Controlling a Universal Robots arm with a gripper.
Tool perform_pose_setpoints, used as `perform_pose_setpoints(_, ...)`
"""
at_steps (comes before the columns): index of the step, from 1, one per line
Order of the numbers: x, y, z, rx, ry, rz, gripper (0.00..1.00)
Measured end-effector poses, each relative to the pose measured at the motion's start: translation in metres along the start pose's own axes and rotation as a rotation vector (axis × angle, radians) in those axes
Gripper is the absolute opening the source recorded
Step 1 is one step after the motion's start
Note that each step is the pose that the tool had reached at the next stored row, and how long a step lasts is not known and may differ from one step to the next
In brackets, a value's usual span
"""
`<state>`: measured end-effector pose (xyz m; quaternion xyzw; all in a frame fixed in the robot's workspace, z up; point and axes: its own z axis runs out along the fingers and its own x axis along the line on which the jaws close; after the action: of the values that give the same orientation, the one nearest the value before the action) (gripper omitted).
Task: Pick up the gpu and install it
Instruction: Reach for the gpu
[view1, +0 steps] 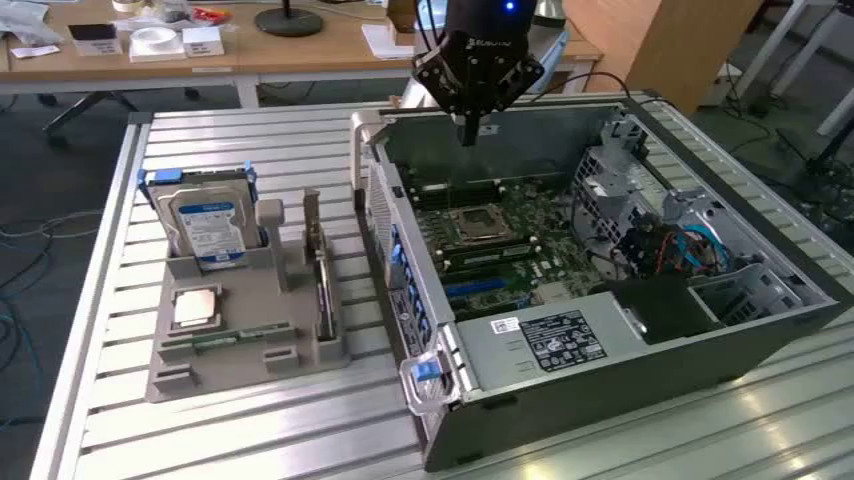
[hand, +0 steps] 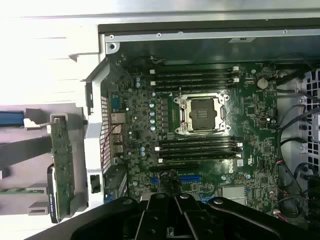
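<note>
My gripper (view1: 469, 133) hung over the open case (view1: 601, 400), fingers pressed together, empty. The gpu (view1: 318, 262) stood on edge in the holder (view1: 240, 352) beside the case. I judged it light, stiff and fragile, best pinched across its top edge.

No wording can be read for certain. The blue-and-white label (view1: 216, 228) on the silver hard drive (view1: 200, 195), the black printed label (view1: 567, 340) on the grey power-supply cover (view1: 514, 365) and the small white sticker (view1: 503, 326) beside it carry print too fine to make out. Pale lettering (view1: 483, 43) on the black body of the pincer (view1: 469, 135) is likewise illegible.
</note>
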<state>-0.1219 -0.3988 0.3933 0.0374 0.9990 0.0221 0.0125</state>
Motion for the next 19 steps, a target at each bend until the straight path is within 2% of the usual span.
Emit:
perform_pose_setpoints(14,0.0002,0.0000,0.0000,0.0000,0.0000,0.000,0.11)
perform_pose_setpoints(19,0.0050,-0.0004,-0.0001,0.0000,0.0000,0.000,0.11)
